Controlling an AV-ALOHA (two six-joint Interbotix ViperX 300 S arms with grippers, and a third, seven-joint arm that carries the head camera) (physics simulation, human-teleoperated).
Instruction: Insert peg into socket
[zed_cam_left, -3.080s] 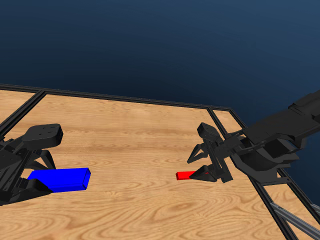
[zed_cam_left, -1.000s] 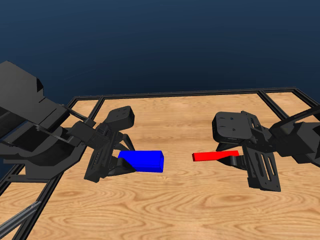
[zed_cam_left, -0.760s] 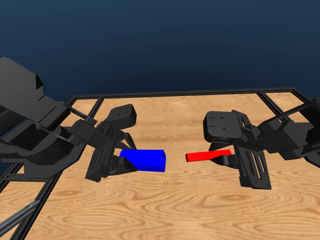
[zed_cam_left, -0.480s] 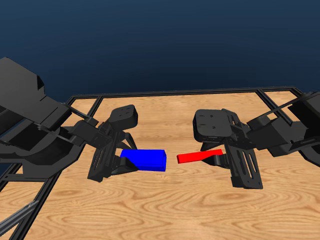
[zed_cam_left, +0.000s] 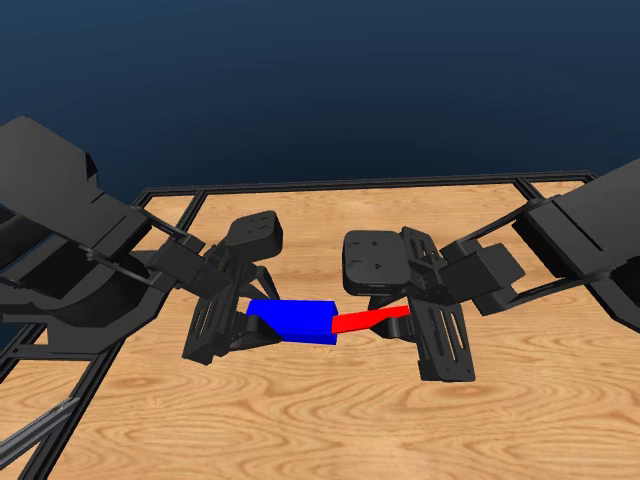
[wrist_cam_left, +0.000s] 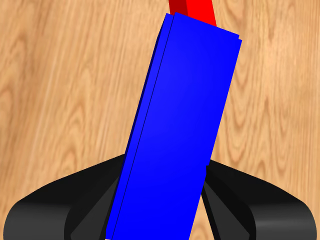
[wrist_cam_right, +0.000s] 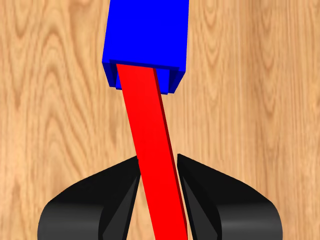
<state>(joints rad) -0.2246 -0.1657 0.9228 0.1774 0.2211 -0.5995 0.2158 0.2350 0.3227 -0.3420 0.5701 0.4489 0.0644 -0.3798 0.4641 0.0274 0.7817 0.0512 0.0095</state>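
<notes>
Left arm: comes in from the left edge of the head view, its black bulk filling the middle left of the frame.
Left gripper (zed_cam_left: 245, 325): clamped on the socket – in the left wrist view both jaws press against the block's near end, one on each flank.
Socket (zed_cam_left: 298, 320): the blue block sits just left of the frame's centre in the head view, held above the wooden table (zed_cam_left: 300, 430), its open end turned toward the right. In the left wrist view (wrist_cam_left: 180, 125) it runs up the middle of the picture, leaning a little.
Peg (zed_cam_left: 370, 319): the red bar lies just right of centre, its left tip meeting the socket's open end. In the right wrist view (wrist_cam_right: 152, 150) that tip has entered the hollow mouth of the socket (wrist_cam_right: 147, 35), and the bar stands slightly askew to the block.
Right gripper (zed_cam_left: 425, 325): gripping the peg – its jaws close on the bar's near part from both sides in the right wrist view.
Right arm: reaches in from the right edge of the head view.
</notes>
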